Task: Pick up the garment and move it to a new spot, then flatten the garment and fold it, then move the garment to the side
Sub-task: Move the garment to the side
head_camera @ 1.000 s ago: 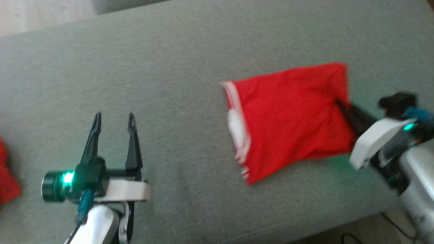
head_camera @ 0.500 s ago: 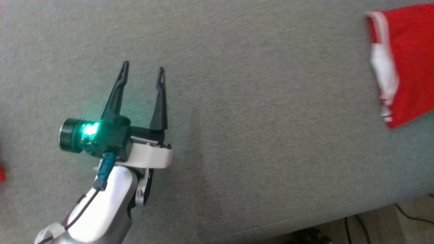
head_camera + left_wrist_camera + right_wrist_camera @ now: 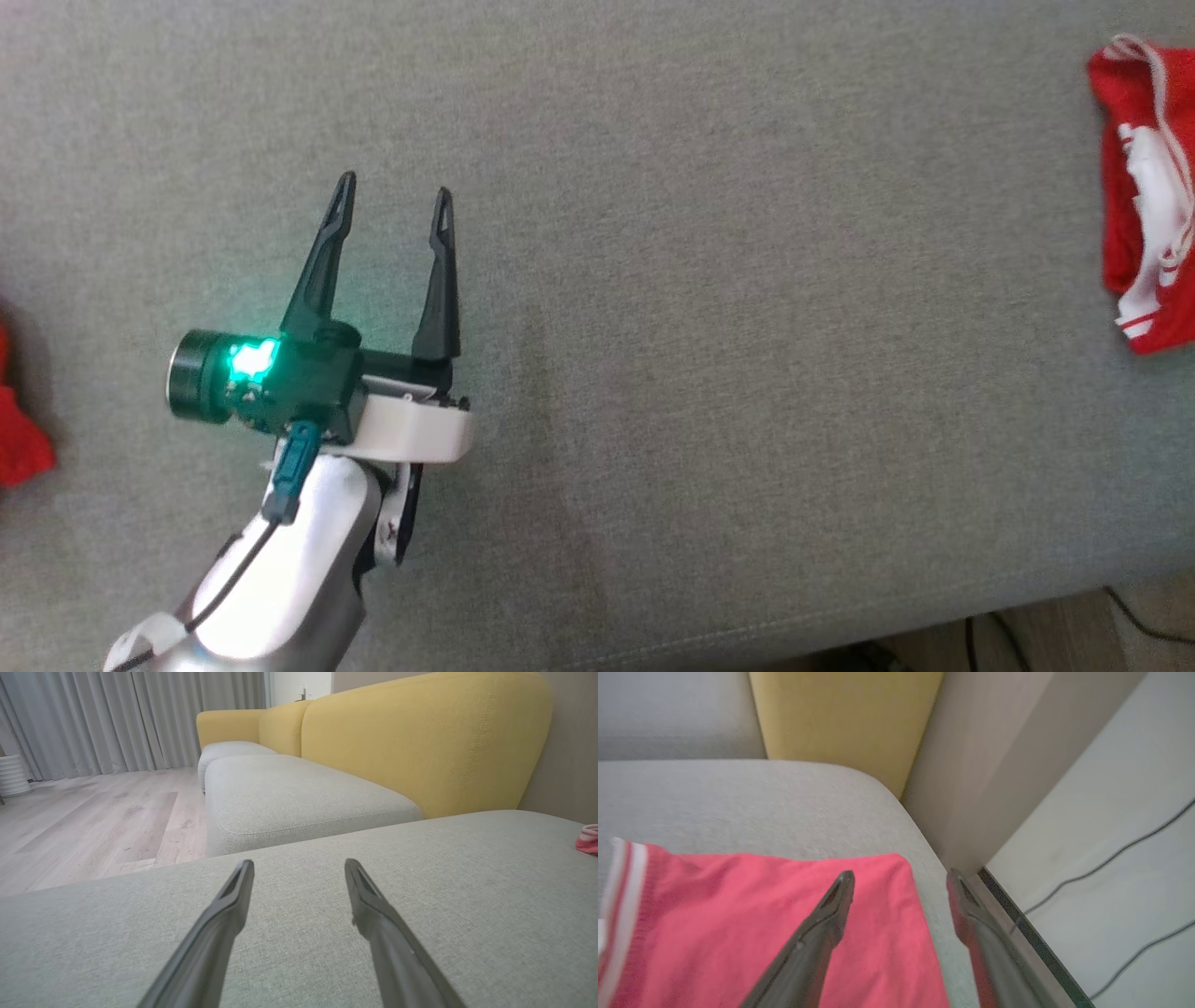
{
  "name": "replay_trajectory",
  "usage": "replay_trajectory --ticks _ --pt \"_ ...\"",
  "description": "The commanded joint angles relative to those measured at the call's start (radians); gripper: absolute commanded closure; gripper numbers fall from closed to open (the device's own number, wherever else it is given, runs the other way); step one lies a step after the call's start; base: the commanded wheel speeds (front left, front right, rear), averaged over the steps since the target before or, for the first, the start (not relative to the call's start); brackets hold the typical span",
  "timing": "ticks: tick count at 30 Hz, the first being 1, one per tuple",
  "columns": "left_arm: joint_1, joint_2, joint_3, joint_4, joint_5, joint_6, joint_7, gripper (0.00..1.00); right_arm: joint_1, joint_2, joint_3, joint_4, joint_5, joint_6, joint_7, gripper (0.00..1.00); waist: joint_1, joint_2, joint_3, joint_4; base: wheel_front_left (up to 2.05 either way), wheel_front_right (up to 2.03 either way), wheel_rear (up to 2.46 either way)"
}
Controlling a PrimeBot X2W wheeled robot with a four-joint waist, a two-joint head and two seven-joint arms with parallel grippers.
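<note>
The red garment lies at the right edge of the grey sofa cushion. The right claw is wide open over its corner, holding nothing. The left claw is wide open and empty.

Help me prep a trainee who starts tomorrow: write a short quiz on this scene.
1. True or false: the left gripper holds the red garment.
2. What does the red garment lie on? A) the wooden floor B) the grey cushion C) the yellow backrest
3. Fill in: in the right wrist view, the right gripper has its fingers spread ____ above the garment.

Key: 1 false; 2 B; 3 open.
</note>
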Motion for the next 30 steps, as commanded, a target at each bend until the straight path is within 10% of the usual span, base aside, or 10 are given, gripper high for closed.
replay_trajectory --ticks 1,11,20,30 --pt "-0.005 0.016 0.037 -0.023 -0.008 0.004 -0.008 0.00 0.038 -0.012 0.010 -0.035 -0.011 -0.001 -0.035 0.00 0.0000 0.0000 -0.023 -0.004 0.00 0.00 0.00" --pt "0.113 0.062 0.084 -0.021 -0.048 0.045 -0.016 0.00 0.255 0.233 0.017 -0.418 -0.074 -0.001 -0.079 0.00 0.0000 0.0000 -0.148 -0.006 0.00 0.00 0.00" --pt "0.210 0.090 0.127 -0.029 -0.089 0.085 -0.015 0.00 0.542 0.474 -0.037 -0.911 -0.137 -0.001 0.100 0.00 0.0000 0.0000 -0.234 0.076 0.00 0.00 0.00" --pt "0.315 0.121 0.167 -0.032 -0.146 0.087 -0.020 0.00 0.709 0.572 -0.048 -1.137 -0.186 -0.001 0.225 0.00 0.0000 0.0000 -0.316 0.118 0.00 0.00 0.00"
